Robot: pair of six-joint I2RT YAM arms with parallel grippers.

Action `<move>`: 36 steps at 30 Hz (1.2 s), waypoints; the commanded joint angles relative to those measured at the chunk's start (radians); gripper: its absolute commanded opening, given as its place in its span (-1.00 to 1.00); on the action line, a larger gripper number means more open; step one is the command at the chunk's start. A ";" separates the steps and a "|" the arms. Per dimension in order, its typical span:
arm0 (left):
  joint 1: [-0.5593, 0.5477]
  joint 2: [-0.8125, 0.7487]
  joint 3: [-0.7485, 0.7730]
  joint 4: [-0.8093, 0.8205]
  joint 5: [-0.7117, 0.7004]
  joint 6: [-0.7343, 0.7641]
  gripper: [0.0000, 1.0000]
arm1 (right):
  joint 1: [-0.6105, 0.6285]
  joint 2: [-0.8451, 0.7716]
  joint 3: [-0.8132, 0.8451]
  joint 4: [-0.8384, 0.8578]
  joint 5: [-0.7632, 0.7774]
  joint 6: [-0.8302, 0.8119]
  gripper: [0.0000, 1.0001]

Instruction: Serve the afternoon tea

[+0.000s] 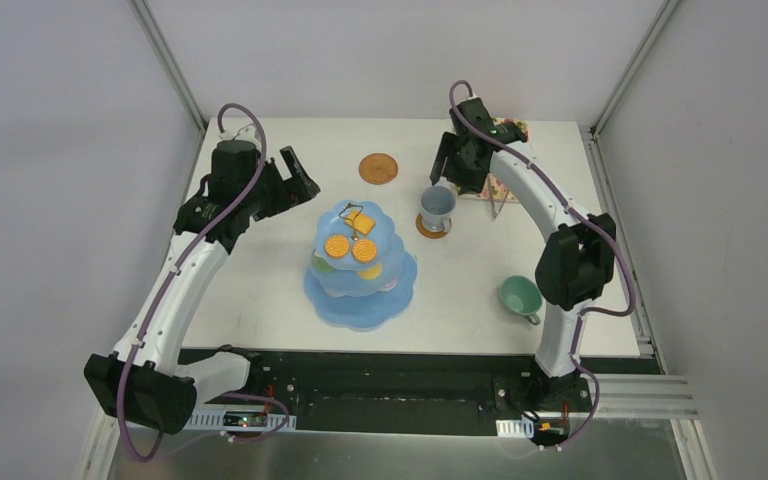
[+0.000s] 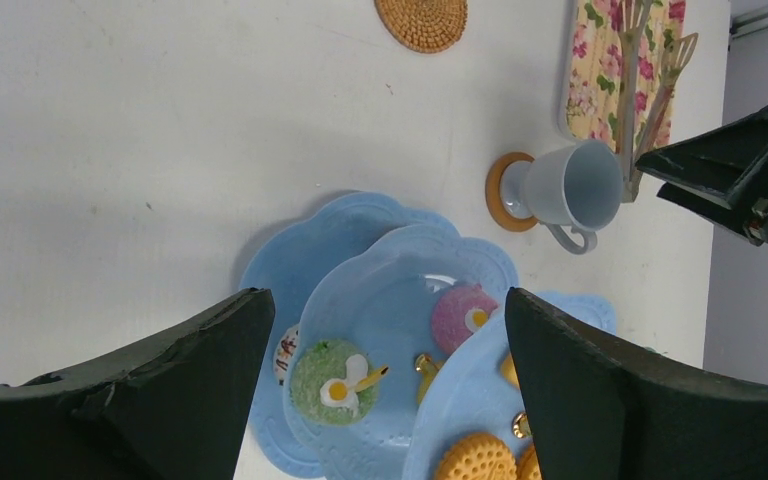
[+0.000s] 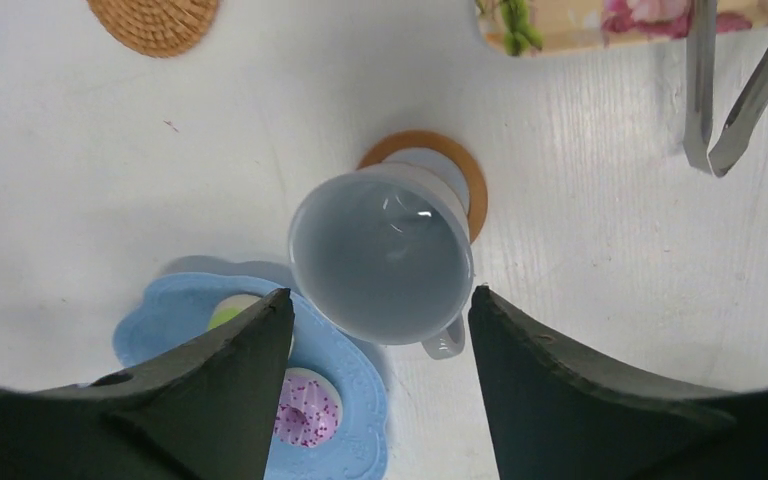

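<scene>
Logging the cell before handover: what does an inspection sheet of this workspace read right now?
Surface: white table, lightly scuffed.
Job's things: three-tier stand holding donuts and biscuits; grey-blue cup on a coaster; second coaster bare; green cup on bare table.
Clutter: floral tray, tongs partly on it.
Grippers: left pincer open; right pincer open over the grey-blue cup.
Cables: purple cables, clear of the tea things.
Surroundings: pale walls, metal frame.
</scene>
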 commanded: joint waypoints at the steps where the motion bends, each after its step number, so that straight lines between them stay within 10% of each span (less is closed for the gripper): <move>1: 0.005 0.022 0.079 0.044 -0.002 -0.028 0.80 | -0.036 0.016 0.084 -0.027 -0.037 -0.002 0.42; 10: 0.012 0.054 0.136 0.014 -0.001 0.001 0.80 | -0.197 0.038 -0.045 0.166 -0.323 0.128 0.68; 25: 0.012 -0.039 0.167 -0.075 -0.043 0.100 0.73 | -0.235 0.202 -0.150 0.329 -0.361 0.240 -0.02; 36: 0.012 -0.076 0.154 -0.111 -0.053 0.100 0.72 | -0.203 0.254 -0.183 0.371 -0.390 0.202 -0.08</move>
